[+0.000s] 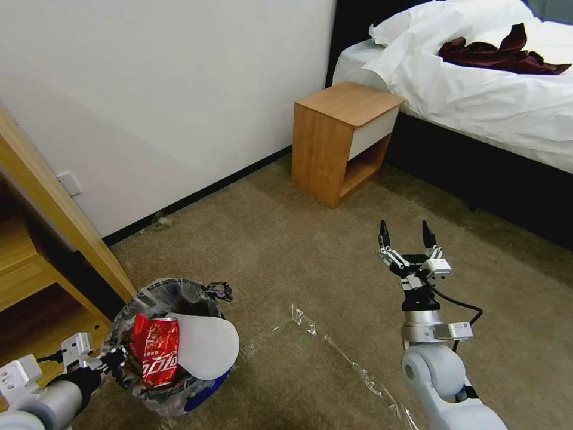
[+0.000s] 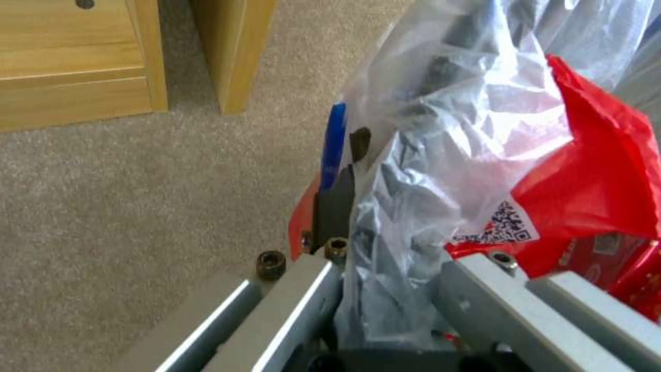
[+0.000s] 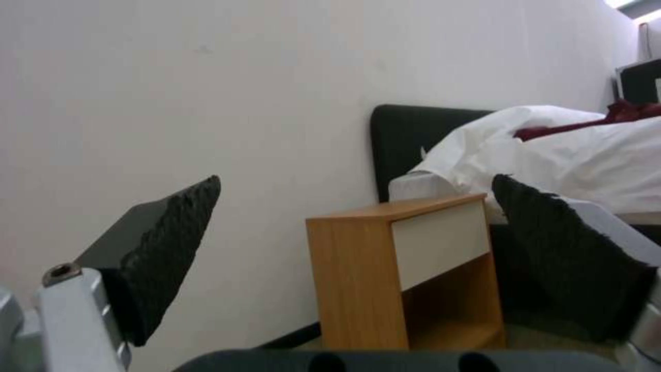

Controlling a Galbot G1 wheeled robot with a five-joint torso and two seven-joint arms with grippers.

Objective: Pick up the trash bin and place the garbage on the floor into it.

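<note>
The trash bin (image 1: pixel 179 285), dark and lined with a crinkly clear bag (image 2: pixel 441 129), sits at the lower left over the floor (image 1: pixel 286 263). Inside it lie garbage pieces: a crushed red can (image 1: pixel 158 357), a white insole (image 1: pixel 209 346) and a red wrapper (image 2: pixel 599 175). My left gripper (image 1: pixel 112 360) is shut on the bin's bag-lined rim, one black finger (image 2: pixel 336 204) outside it. My right gripper (image 1: pixel 404 227) is raised over the carpet with its toothed pads (image 3: pixel 172 237) wide open and nothing between them. A small crumpled scrap (image 1: pixel 161 220) lies by the skirting.
A wooden nightstand (image 1: pixel 340 140) stands against the wall beside a bed (image 1: pixel 495 101) with white sheets and a dark red cloth. A wooden cabinet (image 1: pixel 36 239) is close on the left of the bin. A shiny tape strip (image 1: pixel 340 352) crosses the carpet.
</note>
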